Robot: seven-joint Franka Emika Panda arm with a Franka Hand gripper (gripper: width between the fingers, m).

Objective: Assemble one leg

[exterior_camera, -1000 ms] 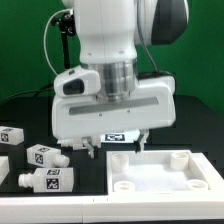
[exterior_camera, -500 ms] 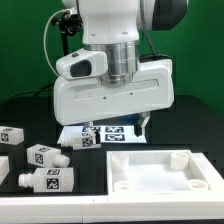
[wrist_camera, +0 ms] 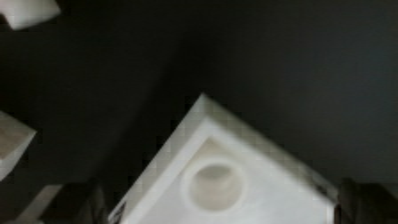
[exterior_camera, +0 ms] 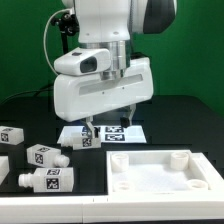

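Note:
Several white legs with black-and-white tags lie on the black table at the exterior view's left: one [exterior_camera: 12,137] at the back, one [exterior_camera: 46,155] in the middle, one [exterior_camera: 46,179] in front. My gripper [exterior_camera: 108,127] hangs open and empty above the table, to the right of the legs and behind the tray-like piece, touching nothing. In the wrist view my dark fingertips [wrist_camera: 365,196] flank a white corner of the large tray-like piece [wrist_camera: 196,150] with its round hole. Blurred bits of two legs [wrist_camera: 25,10] show at that picture's edge.
The large flat white tray-like piece with raised rims [exterior_camera: 196,181] lies at the front right. The marker board [exterior_camera: 104,134] lies flat just under and behind my fingers. A green wall stands at the back.
My gripper has risen and turned, with its fingers shifting toward the exterior view's left. More of the marker board shows under it. The legs and the tray-like piece have not moved.

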